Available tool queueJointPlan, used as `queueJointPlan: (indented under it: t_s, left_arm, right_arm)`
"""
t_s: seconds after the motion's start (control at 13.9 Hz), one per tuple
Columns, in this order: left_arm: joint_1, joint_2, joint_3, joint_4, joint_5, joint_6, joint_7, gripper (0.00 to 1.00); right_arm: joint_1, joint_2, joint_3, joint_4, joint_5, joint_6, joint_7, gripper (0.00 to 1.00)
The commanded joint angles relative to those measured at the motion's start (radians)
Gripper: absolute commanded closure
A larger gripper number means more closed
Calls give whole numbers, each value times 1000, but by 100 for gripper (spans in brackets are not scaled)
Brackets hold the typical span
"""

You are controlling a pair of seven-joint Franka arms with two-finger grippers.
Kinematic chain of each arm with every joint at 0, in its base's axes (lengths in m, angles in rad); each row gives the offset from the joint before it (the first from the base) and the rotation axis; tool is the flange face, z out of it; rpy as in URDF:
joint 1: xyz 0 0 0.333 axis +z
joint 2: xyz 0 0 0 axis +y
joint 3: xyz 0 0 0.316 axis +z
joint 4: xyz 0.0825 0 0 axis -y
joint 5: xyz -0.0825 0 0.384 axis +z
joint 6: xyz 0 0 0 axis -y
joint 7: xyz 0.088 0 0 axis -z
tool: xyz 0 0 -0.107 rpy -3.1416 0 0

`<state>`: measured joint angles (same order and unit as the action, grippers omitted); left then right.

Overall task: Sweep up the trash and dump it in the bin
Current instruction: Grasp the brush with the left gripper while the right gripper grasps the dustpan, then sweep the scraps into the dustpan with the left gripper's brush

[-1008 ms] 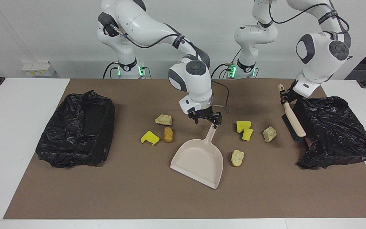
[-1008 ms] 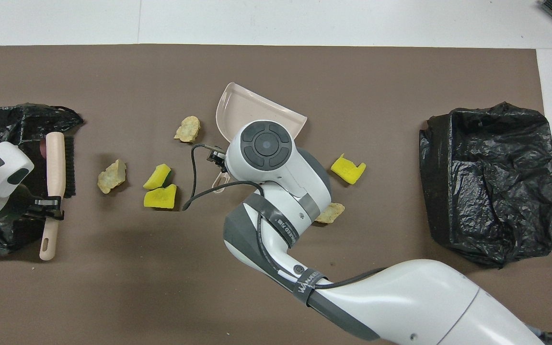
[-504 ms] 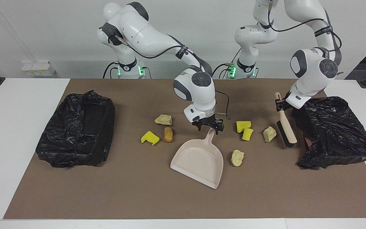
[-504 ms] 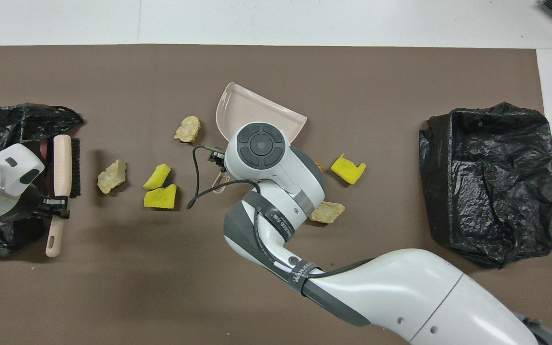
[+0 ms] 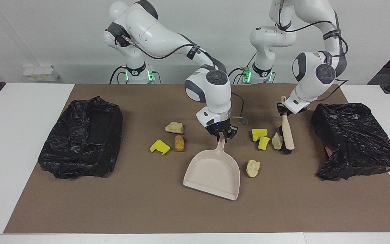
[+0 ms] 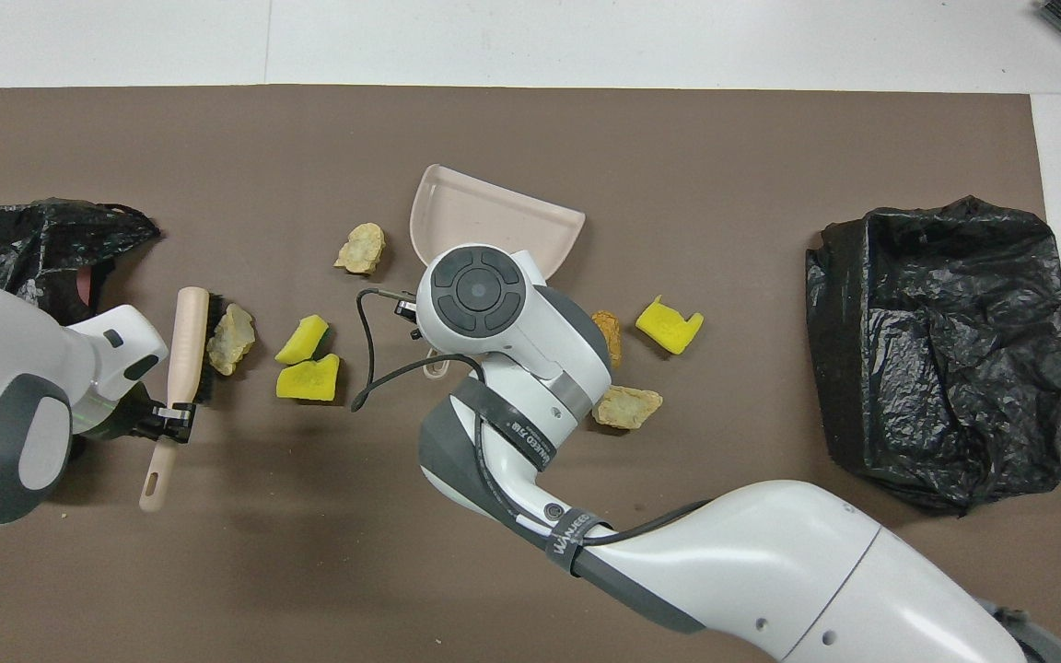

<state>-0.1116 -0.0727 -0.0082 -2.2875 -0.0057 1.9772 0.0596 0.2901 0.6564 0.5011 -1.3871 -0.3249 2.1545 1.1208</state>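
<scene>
My right gripper (image 5: 221, 134) is shut on the handle of the beige dustpan (image 5: 212, 173), which lies flat on the brown mat; in the overhead view my wrist hides that grip, with the dustpan (image 6: 494, 214) showing past it. My left gripper (image 5: 282, 109) is shut on the hand brush (image 5: 287, 133), whose bristles press against a beige lump (image 5: 277, 140) of trash. Two yellow sponge chunks (image 5: 259, 134) (image 5: 263, 143) lie beside that lump, and another beige lump (image 5: 253, 168) sits by the pan. A beige lump (image 5: 174, 127), a brown piece (image 5: 179, 143) and a yellow chunk (image 5: 160, 146) lie toward the right arm's end.
A bin lined with a black bag (image 5: 81, 146) stands at the right arm's end of the mat. Another black-bagged bin (image 5: 354, 139) stands at the left arm's end. The mat's edge (image 6: 494, 89) farthest from the robots runs past the dustpan.
My left arm has swept the brush away from its bin, pushing the beige lump up to the yellow chunks. My right gripper has dropped and closed on the dustpan handle, and the pan has swung slightly.
</scene>
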Motion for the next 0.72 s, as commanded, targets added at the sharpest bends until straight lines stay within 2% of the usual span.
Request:
queueJointPlan:
  t_s: [0.0,0.07,0.29,0.5,0.65]
  left_arm:
    - [-92,-41,10,-58,-42,25,-7,100]
    - [-121,-39,10,-62,-68,28,-12,100]
    - [-183,-32,11,-50,-123,43,-105,100]
    - [-166,-3,16,22,-122,37,-126,100]
    - [-126,57,17,112,-112,41,-118,100]
  right_arm:
    - [-38,-101,33,-87,-10,-47,-169,100]
    - [-48,-160,34,-145,-6,-68,-235,100]
    - [-101,-366,25,-314,137,-186,-716,100]
    - [-115,-466,16,-409,178,-310,-1101,100]
    - [-117,-526,-21,-498,179,-295,-1328,100]
